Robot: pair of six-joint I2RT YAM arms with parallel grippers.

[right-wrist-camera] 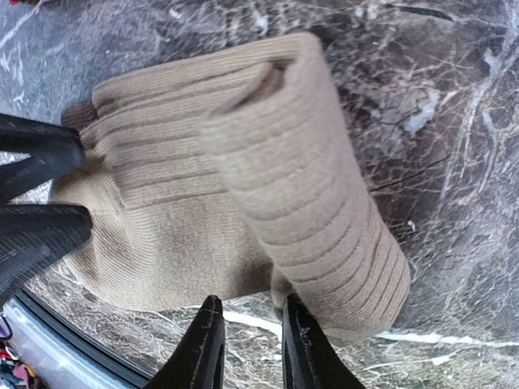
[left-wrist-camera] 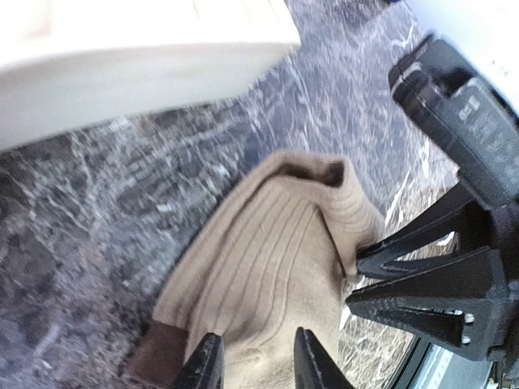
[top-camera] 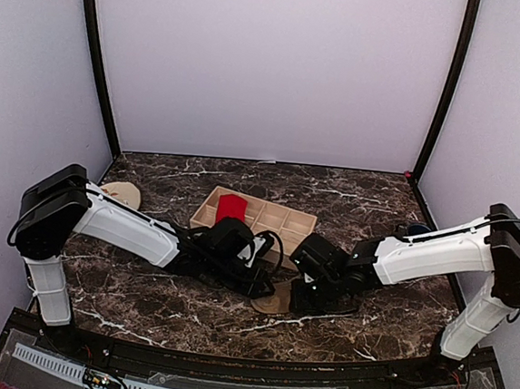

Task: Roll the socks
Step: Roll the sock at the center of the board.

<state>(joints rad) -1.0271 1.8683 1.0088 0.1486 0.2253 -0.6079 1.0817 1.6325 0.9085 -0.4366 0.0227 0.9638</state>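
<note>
The tan sock (top-camera: 276,301) lies on the marble between my two grippers, and one end of it is folded over into a thick roll (right-wrist-camera: 316,203). My left gripper (left-wrist-camera: 255,365) is opening over the flat ribbed part (left-wrist-camera: 259,251), with a wrinkle of fabric bunched between its fingertips. My right gripper (right-wrist-camera: 250,340) stands open at the sock's near edge. Bare marble shows between its fingers, and the roll's end rests against the right finger (right-wrist-camera: 304,348). The red sock (top-camera: 231,207) sits bundled in a compartment of the wooden tray (top-camera: 285,219).
The wooden tray's pale wall (left-wrist-camera: 146,65) is just beyond the tan sock. A round beige disc (top-camera: 122,193) lies by the left arm's elbow. The table's front rail (top-camera: 227,366) runs close on the near side of both grippers.
</note>
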